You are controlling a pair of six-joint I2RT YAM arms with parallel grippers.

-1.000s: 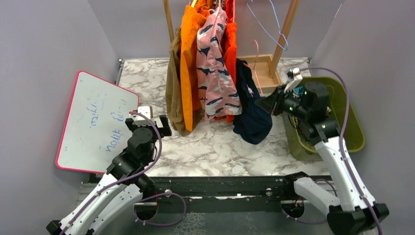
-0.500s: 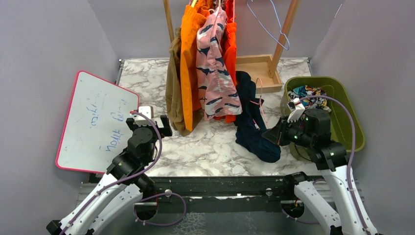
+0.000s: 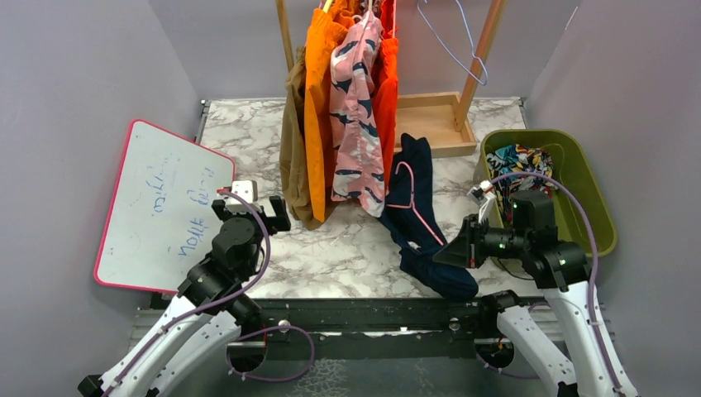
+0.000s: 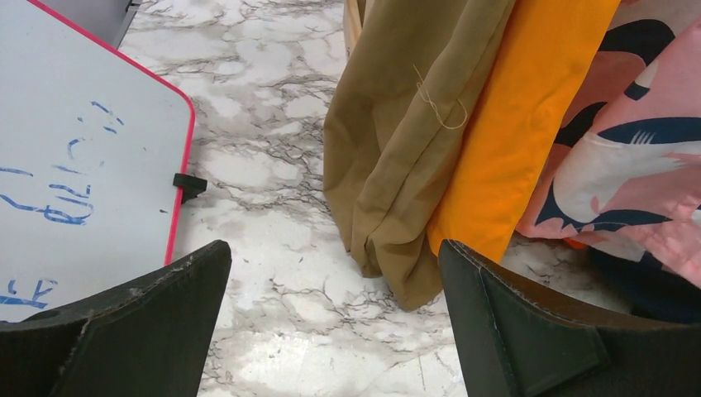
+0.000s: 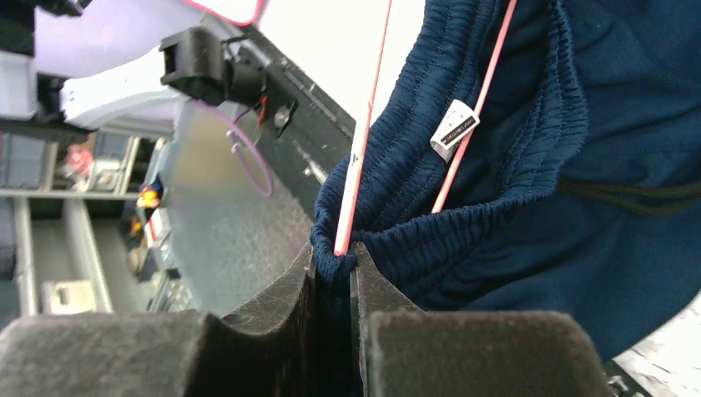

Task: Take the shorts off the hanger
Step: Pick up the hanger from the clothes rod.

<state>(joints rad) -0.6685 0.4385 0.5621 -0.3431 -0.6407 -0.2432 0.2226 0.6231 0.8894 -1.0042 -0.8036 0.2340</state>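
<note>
The navy shorts (image 3: 422,223) lie stretched over the marble table, with a thin pink hanger (image 3: 409,186) still threaded through them. My right gripper (image 3: 446,252) is shut on their ribbed waistband (image 5: 463,223), and the hanger wire (image 5: 364,124) runs into the pinch between the jaws (image 5: 335,265). Tan-brown (image 3: 291,157), bright orange (image 3: 317,107), pink blotched (image 3: 354,107) and red-orange (image 3: 387,83) shorts hang from the rack. My left gripper (image 3: 252,198) stands open and empty well above the table (image 4: 335,256), just short of the tan hem (image 4: 397,149).
A green bin (image 3: 595,215) at the right holds comic-print shorts (image 3: 519,161). A pink-edged whiteboard (image 3: 161,207) leans at the left. The rack's wooden base tray (image 3: 434,124) sits behind the navy shorts. An empty light blue hanger (image 3: 450,45) hangs on the rack.
My right gripper has pulled the navy shorts and their pink hanger away from the rack, down and toward the near edge. The pink shorts swung slightly. The left arm stayed still.
</note>
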